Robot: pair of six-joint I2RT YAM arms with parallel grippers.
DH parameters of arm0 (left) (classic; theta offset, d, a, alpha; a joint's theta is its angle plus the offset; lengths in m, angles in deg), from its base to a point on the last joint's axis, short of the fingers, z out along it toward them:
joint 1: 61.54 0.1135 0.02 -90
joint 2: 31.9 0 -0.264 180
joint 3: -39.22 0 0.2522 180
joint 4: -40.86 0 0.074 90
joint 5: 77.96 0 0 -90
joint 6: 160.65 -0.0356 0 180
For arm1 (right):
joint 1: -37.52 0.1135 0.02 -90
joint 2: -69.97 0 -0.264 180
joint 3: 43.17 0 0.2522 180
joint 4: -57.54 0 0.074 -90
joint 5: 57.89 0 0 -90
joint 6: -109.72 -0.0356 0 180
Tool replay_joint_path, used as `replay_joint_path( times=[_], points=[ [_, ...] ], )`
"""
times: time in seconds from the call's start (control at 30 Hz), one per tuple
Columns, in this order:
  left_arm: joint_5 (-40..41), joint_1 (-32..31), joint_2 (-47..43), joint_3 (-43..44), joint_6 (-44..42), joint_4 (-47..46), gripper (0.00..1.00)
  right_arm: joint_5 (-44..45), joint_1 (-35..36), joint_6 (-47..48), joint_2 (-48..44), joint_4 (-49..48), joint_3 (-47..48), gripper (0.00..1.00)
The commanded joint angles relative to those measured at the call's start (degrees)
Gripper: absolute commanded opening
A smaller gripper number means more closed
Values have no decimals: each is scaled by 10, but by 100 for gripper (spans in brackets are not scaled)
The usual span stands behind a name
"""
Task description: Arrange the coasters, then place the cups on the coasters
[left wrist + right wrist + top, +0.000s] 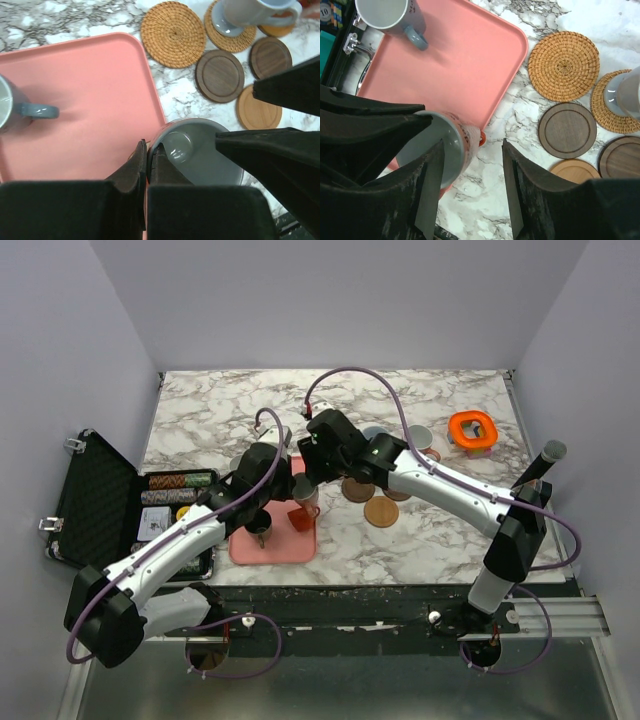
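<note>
One cup (252, 11) sits on a coaster (235, 45); others wait. Our left pincer (147, 157) grips a grey cup (200, 155)'s rim at the tray (75, 75)'s edge; our right pincer (470, 170) stands open beside it.

Ahead of the left fingers (132, 172) lie six coasters (172, 34), two woven, two dark wood and two light wood, with three cups (250, 10) in view, one cup (200, 155) pinched by those fingers, and one pink tray (75, 90) left of them.
</note>
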Motion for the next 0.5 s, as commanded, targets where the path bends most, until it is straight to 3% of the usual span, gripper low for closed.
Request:
replay_joint_path(
  times=[0.0, 0.23, 0.47],
  points=[
    [95, -3, -27, -7, 72, -18, 0, 32, 3, -46, -25, -24, -21, 58],
    [148, -3, -11, 4, 121, -14, 0, 12, 11, -50, -75, -115, -113, 59],
    [173, -3, 5, 6, 145, -13, 0, 18, 11, -66, -50, -94, -74, 55]
  ],
)
